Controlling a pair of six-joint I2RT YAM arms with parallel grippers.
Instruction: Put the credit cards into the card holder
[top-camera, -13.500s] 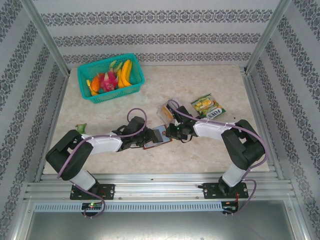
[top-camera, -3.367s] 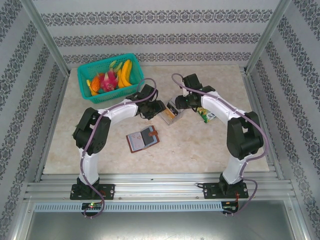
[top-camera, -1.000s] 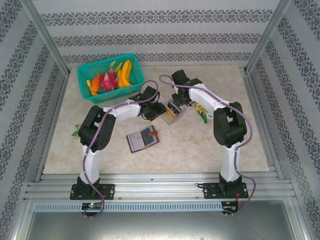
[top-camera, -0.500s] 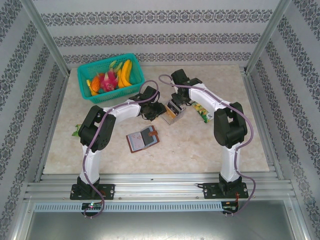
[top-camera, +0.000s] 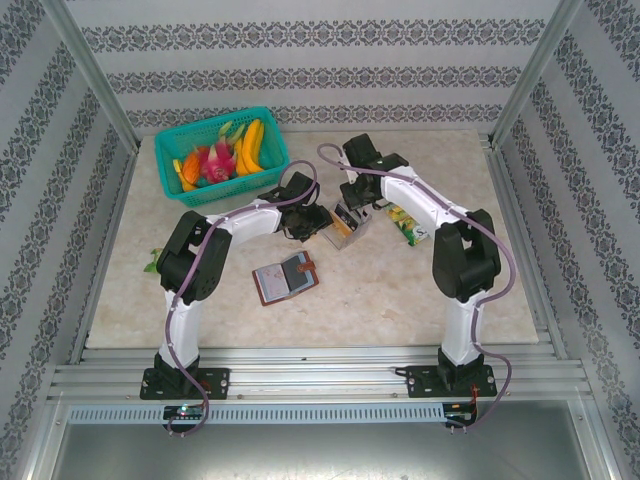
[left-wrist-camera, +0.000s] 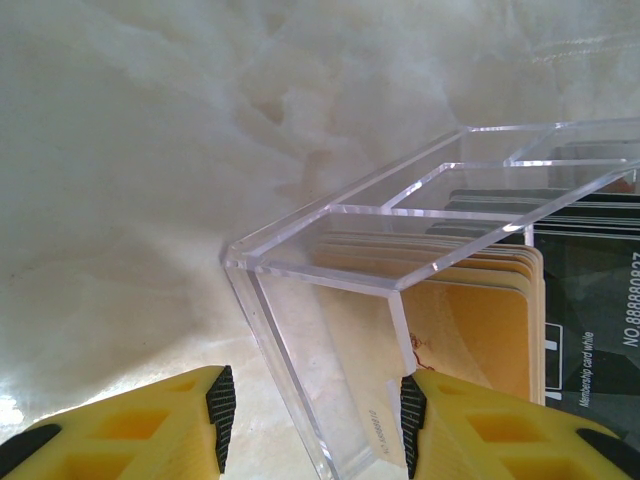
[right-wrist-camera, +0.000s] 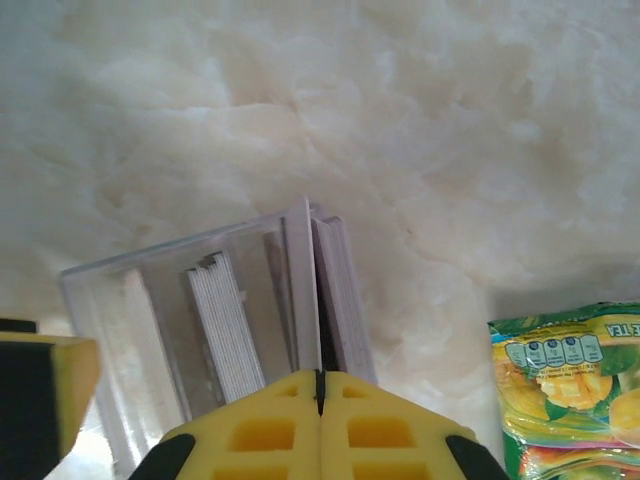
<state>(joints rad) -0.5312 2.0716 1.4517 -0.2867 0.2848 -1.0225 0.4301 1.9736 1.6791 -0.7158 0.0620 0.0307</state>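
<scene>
holder (top-camera: 285, 278) lying open on table, well apart from box (left-wrist-camera: 330, 210). L gripper (left-wrist-camera: 310, 415) straddling box corner wall, fingers apart; imo should be closing to brace it. cards (left-wrist-camera: 470, 320) standing inside box. R gripper (right-wrist-camera: 320, 385) pinching one card (right-wrist-camera: 312, 285) by its edge, fingers together. Rec: pulling straight up, slow, w/o dragging neighbours.

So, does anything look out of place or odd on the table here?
Nothing looks damaged or spilled. One stray thing: a small green scrap lies alone near the left edge of the table. The card holder lies open, as expected.
</scene>
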